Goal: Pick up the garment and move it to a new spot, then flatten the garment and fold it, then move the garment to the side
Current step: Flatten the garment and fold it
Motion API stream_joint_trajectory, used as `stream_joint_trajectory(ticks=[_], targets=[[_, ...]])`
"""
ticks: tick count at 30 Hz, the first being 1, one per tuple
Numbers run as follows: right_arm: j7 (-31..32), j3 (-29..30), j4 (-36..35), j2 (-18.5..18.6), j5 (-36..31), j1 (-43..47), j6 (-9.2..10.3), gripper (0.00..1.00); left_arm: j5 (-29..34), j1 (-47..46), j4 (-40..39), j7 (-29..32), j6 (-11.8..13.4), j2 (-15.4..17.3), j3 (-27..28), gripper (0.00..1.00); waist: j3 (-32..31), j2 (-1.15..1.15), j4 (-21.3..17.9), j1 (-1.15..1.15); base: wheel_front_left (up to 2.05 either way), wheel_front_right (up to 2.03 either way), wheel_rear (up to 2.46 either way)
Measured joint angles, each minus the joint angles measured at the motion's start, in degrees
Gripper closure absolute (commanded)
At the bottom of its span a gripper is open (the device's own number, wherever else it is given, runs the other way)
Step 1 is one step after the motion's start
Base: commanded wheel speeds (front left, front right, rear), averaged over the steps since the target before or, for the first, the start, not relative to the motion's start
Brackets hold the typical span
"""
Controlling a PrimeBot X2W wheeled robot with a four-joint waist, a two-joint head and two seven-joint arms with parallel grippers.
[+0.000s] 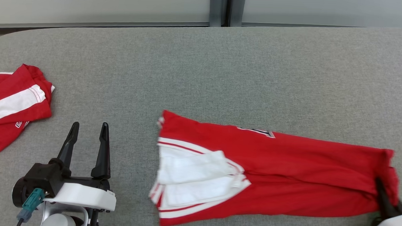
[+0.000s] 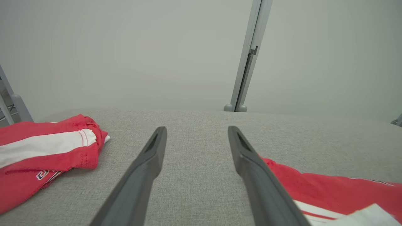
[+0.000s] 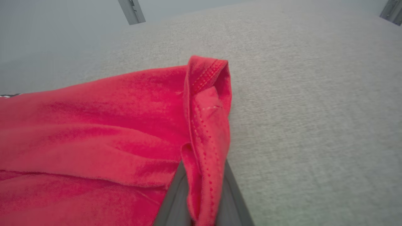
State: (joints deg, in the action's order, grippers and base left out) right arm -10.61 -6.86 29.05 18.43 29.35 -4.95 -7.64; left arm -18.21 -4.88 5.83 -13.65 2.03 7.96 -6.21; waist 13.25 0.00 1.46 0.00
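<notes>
Desk [image 1: 223,59]: a broad grey cloth-covered surface is seen, stretching away ahead of both hands.
Garment [image 1: 287,164]: red with white trim, laid flat on the desk as one long strip. Its white-lined end lies to the right of the left hand and somewhat apart from it, and its far end is reached by the right hand.
Second red-and-white garment [image 1: 11,108]: bunched on the desk, off to the left of the left hand and slightly ahead of it; it is not touched.
Left hand [image 1: 90,125]: held well above the desk with the fingers spread wide and nothing between them.
Right hand [image 3: 204,169]: closed narrowly on the garment's end, with a fold of red cloth pinched between the two fingers.
Hem [image 3: 207,75]: the stitched edge is seen standing up in a loop just ahead of the right fingertips, lifted off the desk.
Done so far: the garment appears to have been placed and flattened, and a lengthwise fold is judged to be in — the strip looks doubled, with the white lining turned out.
Left to do: a crosswise fold is likely needed, carrying the gripped end toward the white-lined end, and the move to the side is not yet made.
</notes>
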Motion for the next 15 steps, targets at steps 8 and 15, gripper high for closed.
stream_joint_trajectory(ticks=[8,15], targets=[[0.8,2.6,-2.1,4.0,1.9,0.1,0.09,1.00,-0.1,0.0,0.3,0.0,0.1,0.2,-0.2,0.00,-0.6,0.00,-1.1,0.00,0.00,0.00,0.00],[6.8,-2.4,-16.0,0.5,1.6,-1.5,0.14,1.00,-0.1,0.1,0.5,0.1,0.6,0.5,-0.4,0.00,-1.9,0.00,-2.3,0.00,0.00,0.00,0.00]])
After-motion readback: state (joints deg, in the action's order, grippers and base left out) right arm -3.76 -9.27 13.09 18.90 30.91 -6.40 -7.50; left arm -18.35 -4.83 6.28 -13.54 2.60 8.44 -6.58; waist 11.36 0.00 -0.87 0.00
